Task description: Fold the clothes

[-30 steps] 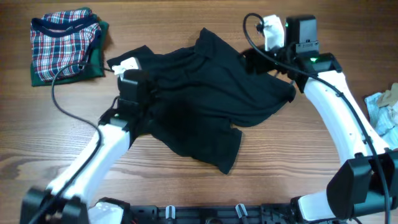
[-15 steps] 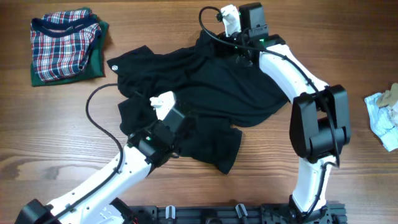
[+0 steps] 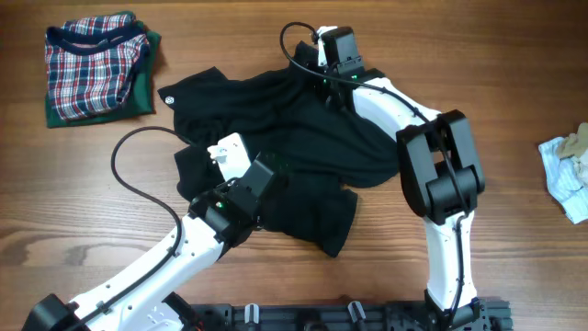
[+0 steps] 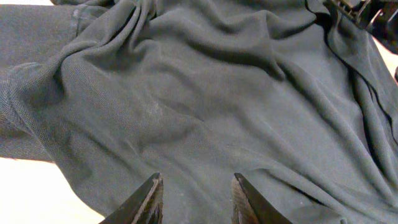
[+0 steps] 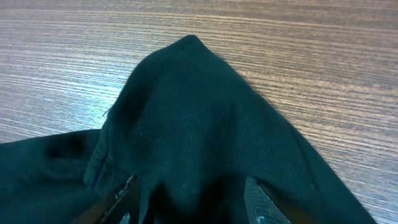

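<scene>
Left pincer (image 4: 199,200), jaws narrowly parted and holding nothing, hovers low over the black shirt (image 3: 276,129) crumpled in the middle of the bench (image 3: 478,55). Right pincer (image 5: 189,202) straddles the shirt's far edge, probably to pull it flat; I cannot tell whether it grips.

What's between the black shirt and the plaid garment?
Only the edge of the green cloth and a narrow strip of bare wooden table separate the black shirt from the plaid garment, seen in the overhead view.
</scene>
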Controlling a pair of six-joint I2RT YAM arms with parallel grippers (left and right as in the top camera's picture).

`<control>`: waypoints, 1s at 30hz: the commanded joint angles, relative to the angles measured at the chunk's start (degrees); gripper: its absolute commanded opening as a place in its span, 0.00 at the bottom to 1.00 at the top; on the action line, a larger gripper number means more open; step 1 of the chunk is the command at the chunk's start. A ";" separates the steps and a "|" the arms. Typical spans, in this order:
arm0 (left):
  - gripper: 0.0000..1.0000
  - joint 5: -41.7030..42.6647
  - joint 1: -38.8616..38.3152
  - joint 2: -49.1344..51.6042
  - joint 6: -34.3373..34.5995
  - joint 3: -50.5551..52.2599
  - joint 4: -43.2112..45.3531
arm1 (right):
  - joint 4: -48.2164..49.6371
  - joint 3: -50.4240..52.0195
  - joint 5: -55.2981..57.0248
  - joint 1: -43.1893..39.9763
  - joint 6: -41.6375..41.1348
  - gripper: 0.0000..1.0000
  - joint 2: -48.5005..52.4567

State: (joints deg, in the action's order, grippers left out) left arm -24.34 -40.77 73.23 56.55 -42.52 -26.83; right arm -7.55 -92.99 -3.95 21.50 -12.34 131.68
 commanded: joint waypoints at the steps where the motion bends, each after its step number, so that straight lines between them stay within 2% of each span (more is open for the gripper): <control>1: 0.36 -2.62 -0.20 -0.33 1.09 0.17 -0.04 | 1.14 -1.18 1.16 0.09 -1.40 0.46 1.90; 6: 0.37 -2.60 -0.20 -0.33 0.92 0.17 -0.22 | 2.64 -1.18 0.98 1.05 -1.90 0.46 3.45; 7: 0.36 -2.60 -0.20 -0.33 0.92 0.17 -0.46 | 2.91 -1.18 0.98 1.22 -2.21 0.43 3.67; 9: 0.37 -2.60 -0.20 -0.33 0.92 0.17 -1.01 | 3.10 -1.18 0.98 1.42 -2.86 0.33 4.04; 13: 0.37 -2.58 -0.22 -0.33 0.92 0.17 -1.33 | 2.38 -1.46 1.49 1.31 -2.84 0.06 3.98; 14: 0.37 -2.56 -0.22 -0.33 0.92 0.17 -1.36 | 0.79 -2.62 1.51 1.31 -2.84 0.04 3.85; 19: 0.37 -2.51 -0.22 -0.33 0.92 0.17 -1.36 | -8.39 -11.37 2.08 0.48 -1.01 0.04 0.92; 22: 0.36 -2.12 -0.22 -0.31 0.92 0.17 -1.84 | -11.63 -15.08 1.97 -3.34 -3.02 0.04 0.85; 30: 0.36 -2.12 -0.22 -0.31 0.94 0.17 -2.60 | -5.90 -15.08 -2.05 -14.58 -2.05 0.04 0.85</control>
State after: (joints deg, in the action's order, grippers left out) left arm -25.50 -40.77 73.21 56.55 -42.52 -29.56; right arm -15.66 -107.09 -4.73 7.94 -14.96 134.34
